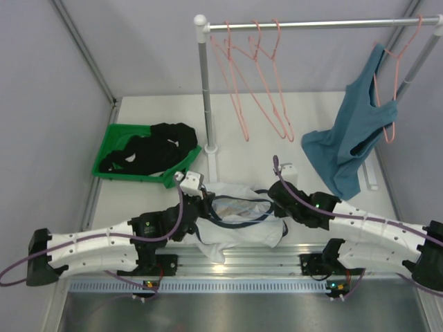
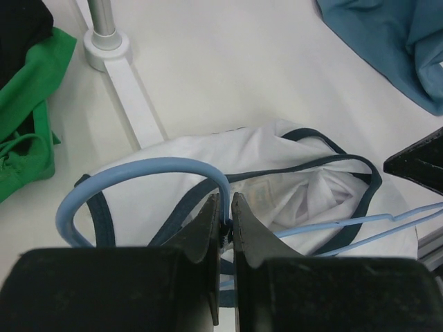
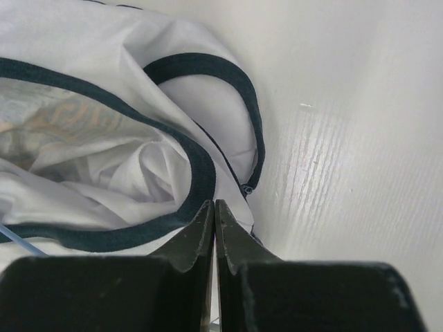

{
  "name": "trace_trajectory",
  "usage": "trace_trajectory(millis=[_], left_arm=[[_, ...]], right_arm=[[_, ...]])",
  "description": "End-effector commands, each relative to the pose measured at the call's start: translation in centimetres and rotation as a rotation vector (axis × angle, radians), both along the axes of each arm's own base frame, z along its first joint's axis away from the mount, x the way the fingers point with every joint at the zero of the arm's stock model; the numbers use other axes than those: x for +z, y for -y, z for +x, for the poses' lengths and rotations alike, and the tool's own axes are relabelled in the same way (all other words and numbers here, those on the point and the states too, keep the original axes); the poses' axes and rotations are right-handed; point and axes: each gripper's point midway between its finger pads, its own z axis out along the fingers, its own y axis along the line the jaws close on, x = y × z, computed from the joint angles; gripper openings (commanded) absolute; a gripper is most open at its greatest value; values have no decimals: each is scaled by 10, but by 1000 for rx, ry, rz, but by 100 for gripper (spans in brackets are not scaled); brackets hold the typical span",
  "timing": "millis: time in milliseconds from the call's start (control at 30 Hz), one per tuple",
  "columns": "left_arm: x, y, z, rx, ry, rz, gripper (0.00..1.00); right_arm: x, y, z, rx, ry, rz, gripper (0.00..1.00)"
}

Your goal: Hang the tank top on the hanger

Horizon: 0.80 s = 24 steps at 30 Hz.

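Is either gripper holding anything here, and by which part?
Only one: left gripper pinches the hanger at the neck below its hook; right gripper is shut but empty, just above the tank top's navy-trimmed edge.

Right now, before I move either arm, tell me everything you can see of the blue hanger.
The hanger is thin, smooth light-blue wire. Its rounded hook curls left over the white tank top on the table. The left end effector is shut on its neck, just below the hook. Two thin arms run right across the top's navy-trimmed neck opening; their far ends are out of view.
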Motion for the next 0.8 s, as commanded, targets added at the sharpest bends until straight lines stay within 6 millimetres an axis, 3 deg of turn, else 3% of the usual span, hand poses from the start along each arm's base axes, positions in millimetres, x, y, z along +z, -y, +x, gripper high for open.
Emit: trace_trajectory(millis=[0, 33, 67, 167, 367, 533, 633, 767], left_arm=[[5, -11, 7, 84, 17, -37, 0], [6, -11, 7, 83, 18, -42, 0], [6, -11, 7, 82, 20, -47, 0], [8, -9, 5, 58, 27, -59, 0], [4, -7, 4, 43, 23, -45, 0], [3, -7, 4, 43, 23, -45, 0], [5, -8, 4, 48, 28, -45, 0], [4, -11, 5, 61, 26, -52, 0]], right_arm=[[4, 2, 2, -19, 11, 29, 1], [5, 0, 3, -19, 12, 35, 4], [6, -1, 3, -20, 14, 39, 16], [11, -7, 7, -18, 24, 61, 36], [10, -19, 14, 9, 12, 46, 41], [0, -26, 17, 20, -7, 22, 41], [-3, -26, 18, 18, -10, 16, 36], [-2, -21, 18, 7, -8, 7, 11]])
